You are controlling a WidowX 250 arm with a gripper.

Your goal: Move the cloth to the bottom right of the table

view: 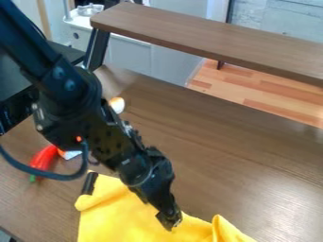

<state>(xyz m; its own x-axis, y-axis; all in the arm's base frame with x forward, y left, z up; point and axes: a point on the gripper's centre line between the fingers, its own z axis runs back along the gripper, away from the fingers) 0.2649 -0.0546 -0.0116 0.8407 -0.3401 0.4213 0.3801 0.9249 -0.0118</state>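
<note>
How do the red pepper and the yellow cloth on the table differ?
The red pepper is small and slender, while the yellow cloth is far larger and spreads wide. The pepper is red with a green tip; the cloth is plain yellow. The pepper looks smooth and firm, whereas the cloth is soft, with folds and a raised ridge at its right side. Both lie on the brown table.

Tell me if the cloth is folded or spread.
Loosely spread, not neatly folded: the cloth lies broad and rumpled, with a raised ridge beside the gripper; its near edge is cut off.
</note>
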